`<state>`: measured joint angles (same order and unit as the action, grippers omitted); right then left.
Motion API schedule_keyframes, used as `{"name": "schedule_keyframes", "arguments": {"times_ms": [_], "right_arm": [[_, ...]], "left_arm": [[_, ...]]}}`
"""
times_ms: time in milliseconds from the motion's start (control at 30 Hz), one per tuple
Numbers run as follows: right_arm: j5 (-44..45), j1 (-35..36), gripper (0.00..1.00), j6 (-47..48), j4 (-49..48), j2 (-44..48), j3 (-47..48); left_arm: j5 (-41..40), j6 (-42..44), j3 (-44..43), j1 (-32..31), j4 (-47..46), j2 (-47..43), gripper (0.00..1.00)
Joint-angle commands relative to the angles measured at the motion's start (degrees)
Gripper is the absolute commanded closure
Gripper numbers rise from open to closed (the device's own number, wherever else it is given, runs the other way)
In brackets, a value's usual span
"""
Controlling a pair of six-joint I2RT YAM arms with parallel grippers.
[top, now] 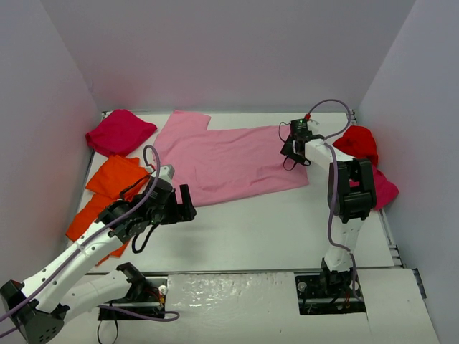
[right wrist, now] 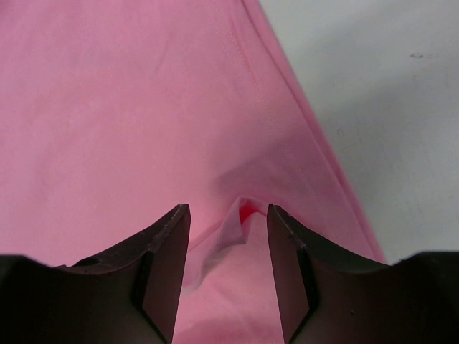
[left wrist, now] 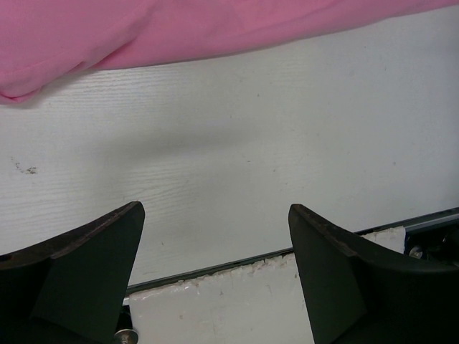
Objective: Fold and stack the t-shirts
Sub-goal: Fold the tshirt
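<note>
Since the folding needs room, we read the white table (top: 272, 236) as the work surface. The light pink t-shirt (top: 229, 161) is spread nearly flat across the upper middle of the top view, one sleeve reaching toward the upper left. It looks like the shirt being worked on now, though no fold shows in it yet.

The other shirts wait around the edges, seemingly kept off the folding space. The orange t-shirts (top: 115, 178) lie crumpled at the left edge, partly under the left arm. A magenta-crimson t-shirt (top: 118, 131) is bunched in the upper left corner. On the right, the bright red t-shirt (top: 358, 142) and a second magenta-crimson one (top: 385, 190) are heaped behind the right arm. We see no stack anywhere, so the task is at an early stage.

The left gripper (top: 188, 203) hangs over bare table just below the pink shirt's lower hem. Its jaws are spread wide and hold nothing, and we judge it is placed to take that near edge.

The right gripper (top: 290, 156) sits low on the shirt's right edge. Its jaws stand parted, with a small raised ridge of cloth (right wrist: 237, 222) between them. From the wrist view the ridge seems to touch neither finger, so we judge it is not gripped.
</note>
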<state>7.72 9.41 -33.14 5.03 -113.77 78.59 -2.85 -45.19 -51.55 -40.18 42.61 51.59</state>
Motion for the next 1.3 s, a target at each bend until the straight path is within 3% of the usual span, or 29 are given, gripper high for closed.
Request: {"name": "schedule_keyframes", "arguments": {"times_ms": [0, 1267], "right_arm": [[-3.9, 0.1, 0.54, -0.7, -4.5, 6.5, -1.7], [-10.7, 2.3, 0.52, -1.8, -4.0, 0.3, 0.9]], "left_arm": [[-0.7, 0.2, -1.7, -0.4, -2.0, 0.4, 0.21], [-1.2, 0.2, -1.5, -0.4, -1.5, 0.2, 0.21]]}}
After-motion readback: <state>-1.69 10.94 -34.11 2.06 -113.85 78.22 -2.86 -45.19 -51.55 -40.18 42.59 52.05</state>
